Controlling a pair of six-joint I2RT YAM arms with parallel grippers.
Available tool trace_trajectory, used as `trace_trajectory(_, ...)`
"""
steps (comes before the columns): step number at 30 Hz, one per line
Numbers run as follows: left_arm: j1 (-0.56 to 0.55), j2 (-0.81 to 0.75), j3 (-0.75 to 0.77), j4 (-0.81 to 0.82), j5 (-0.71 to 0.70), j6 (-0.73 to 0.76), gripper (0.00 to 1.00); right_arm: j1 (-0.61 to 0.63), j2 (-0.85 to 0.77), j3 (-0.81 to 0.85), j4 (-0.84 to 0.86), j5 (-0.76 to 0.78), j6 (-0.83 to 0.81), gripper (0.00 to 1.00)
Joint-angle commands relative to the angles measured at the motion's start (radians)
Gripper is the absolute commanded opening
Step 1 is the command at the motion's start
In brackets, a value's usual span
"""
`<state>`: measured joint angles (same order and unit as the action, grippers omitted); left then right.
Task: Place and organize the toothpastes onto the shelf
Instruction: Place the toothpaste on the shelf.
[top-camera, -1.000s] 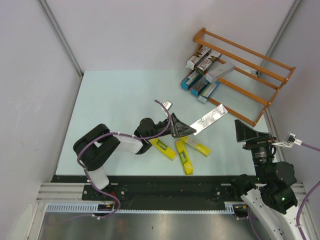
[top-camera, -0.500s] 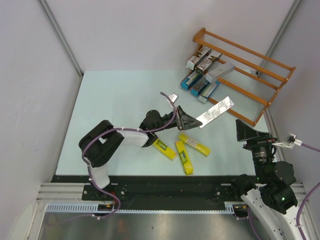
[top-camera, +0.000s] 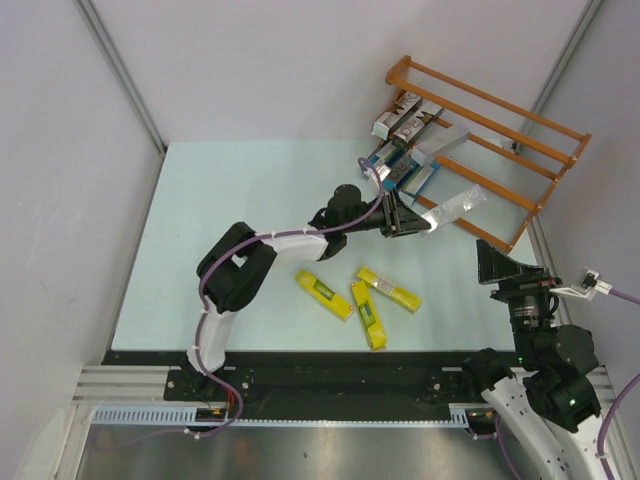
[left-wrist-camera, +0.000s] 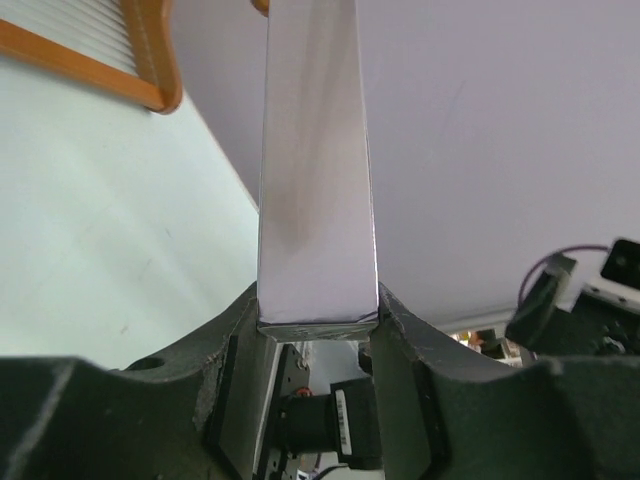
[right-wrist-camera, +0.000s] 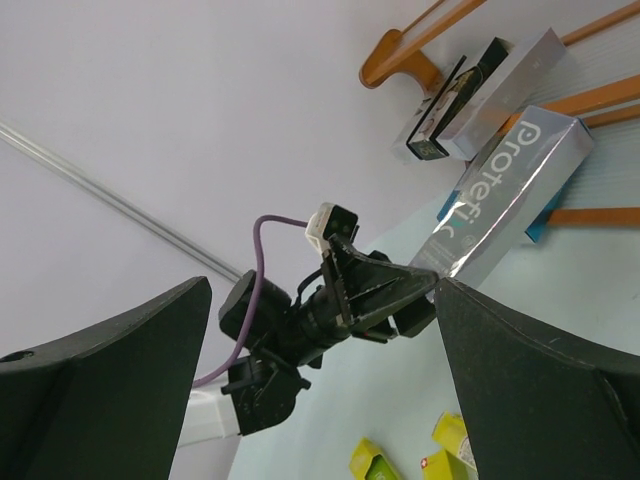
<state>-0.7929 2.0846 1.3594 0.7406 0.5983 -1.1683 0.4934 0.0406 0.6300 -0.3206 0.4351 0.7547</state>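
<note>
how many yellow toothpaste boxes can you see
3, all lying loose on the table near its front edge: left yellow carton, middle yellow carton, right yellow carton. None shows on the shelf, though the cartons packed there could hide one.

Silver carton (right-wrist-camera: 512, 197): white lettering "Protefi", end unreadable

A pale green table (top-camera: 220, 200) stands boxed in by plain white walls (top-camera: 250, 60) on the left, far and right, joined at the corners by grey metal struts (top-camera: 120, 75). A black rail (top-camera: 330, 372) runs along its near edge, with a brushed steel panel (top-camera: 330, 455) nearer still. The light is soft and even.
</note>
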Motion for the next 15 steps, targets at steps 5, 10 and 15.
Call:
trace_trajectory(5, 0.030, 0.138, 0.268, -0.079, 0.023, -0.013, 0.20, 0.001, -0.008, 0.057, -0.026, 0.031, -0.026, 1.00)
trace_trajectory(10, 0.035, 0.198, 0.385, -0.115, 0.012, -0.025, 0.20, 0.001, -0.008, 0.063, -0.034, 0.033, -0.031, 1.00)
trace_trajectory(15, 0.041, 0.261, 0.480, -0.130, -0.012, -0.050, 0.21, -0.001, -0.008, 0.068, -0.037, 0.033, -0.037, 1.00)
